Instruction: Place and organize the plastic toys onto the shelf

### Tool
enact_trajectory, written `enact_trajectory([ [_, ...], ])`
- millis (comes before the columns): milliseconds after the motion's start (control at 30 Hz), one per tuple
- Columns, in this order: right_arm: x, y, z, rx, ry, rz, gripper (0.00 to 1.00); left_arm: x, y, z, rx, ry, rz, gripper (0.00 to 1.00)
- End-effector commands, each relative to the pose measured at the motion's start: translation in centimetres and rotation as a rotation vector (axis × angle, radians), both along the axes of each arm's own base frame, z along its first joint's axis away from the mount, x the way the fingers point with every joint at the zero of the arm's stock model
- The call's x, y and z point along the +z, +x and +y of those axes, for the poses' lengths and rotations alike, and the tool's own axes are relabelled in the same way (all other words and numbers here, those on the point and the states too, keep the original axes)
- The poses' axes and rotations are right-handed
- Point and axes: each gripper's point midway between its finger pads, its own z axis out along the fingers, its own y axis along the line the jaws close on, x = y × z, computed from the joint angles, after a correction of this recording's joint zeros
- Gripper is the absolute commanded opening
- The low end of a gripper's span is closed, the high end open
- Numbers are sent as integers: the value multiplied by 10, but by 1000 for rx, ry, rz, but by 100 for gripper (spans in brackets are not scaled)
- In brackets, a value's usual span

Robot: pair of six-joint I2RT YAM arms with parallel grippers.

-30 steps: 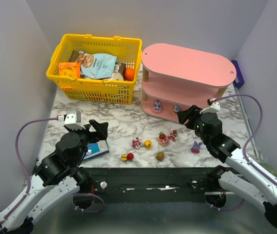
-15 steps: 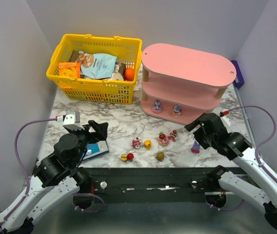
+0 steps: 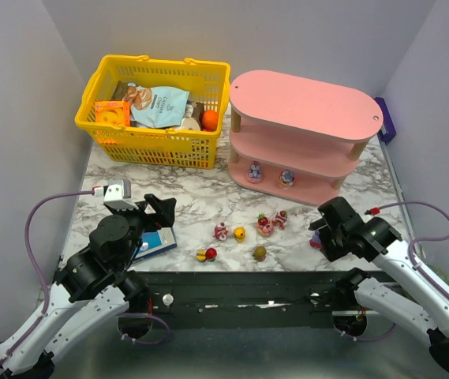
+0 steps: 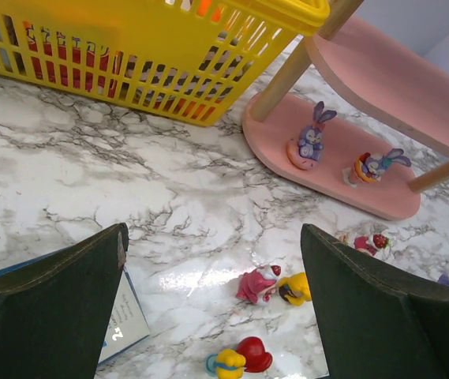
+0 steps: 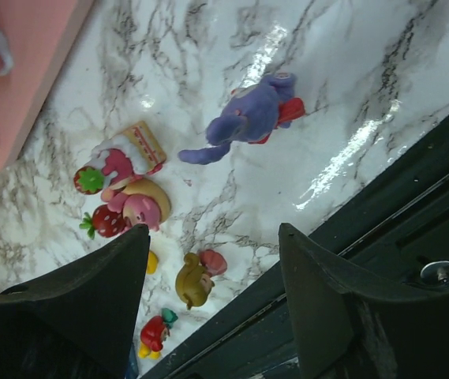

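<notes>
Plain grey walls (image 3: 248, 31) w/ marble tbl (image 3: 192, 207).

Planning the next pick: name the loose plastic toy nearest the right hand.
The purple long-eared plastic figurine with a red patch, lying alone just ahead of the right hand; the other toys cluster farther left.

The bench (image 3: 200, 207) is glossy, marble-patterned; the shelf (image 3: 303, 103) is matt pink with light wooden posts (image 4: 287, 79); the basket (image 3: 157, 148) is yellow plastic mesh; the purple toy (image 5: 244, 118) looks smooth plastic.
</notes>
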Motion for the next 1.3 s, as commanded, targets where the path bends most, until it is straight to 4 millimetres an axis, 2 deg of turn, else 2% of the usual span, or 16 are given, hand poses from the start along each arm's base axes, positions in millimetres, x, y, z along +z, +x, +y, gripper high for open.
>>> enact_trajectory([
  [0, -15, -5, -17, -119, -37, 23, 73, 3, 3, 5, 33, 2, -9, 99],
  [133, -24, 0, -23, -135, -75, 20, 73, 2, 3, 7, 44, 4, -9, 99],
  [533, -25, 23, -36, -153, -134, -44, 73, 1, 3, 10, 56, 11, -4, 99],
  [733, -39, 23, -33, -130, -126, -2, 65, 0, 3, 10, 60, 16, 0, 99],
  [833, -41, 23, -30, -103, -119, -7, 57, 0, 3, 11, 62, 15, 0, 99],
  [867, -40, 25, -29, -97, -112, -16, 52, 0, 3, 11, 62, 16, 1, 99],
  [967, -36, 28, -28, -49, -121, -45, 45, 0, 3, 11, 63, 13, 0, 99],
  [1033, -31, 31, -26, 41, -153, -62, 40, 0, 3, 11, 63, 9, -2, 99],
  [1067, -27, 35, -23, 80, -159, -85, 30, 0, 3, 11, 61, 10, 0, 99],
  [1167, -16, 40, -17, 216, -198, -116, 11, 1, 2, 11, 60, 7, -3, 99],
  [1233, -16, 40, -16, 308, -234, -105, 2, 0, 2, 11, 59, 2, -4, 99],
  [1267, -12, 42, -13, 338, -239, -111, 1, 1, 2, 11, 59, 0, -6, 99],
])
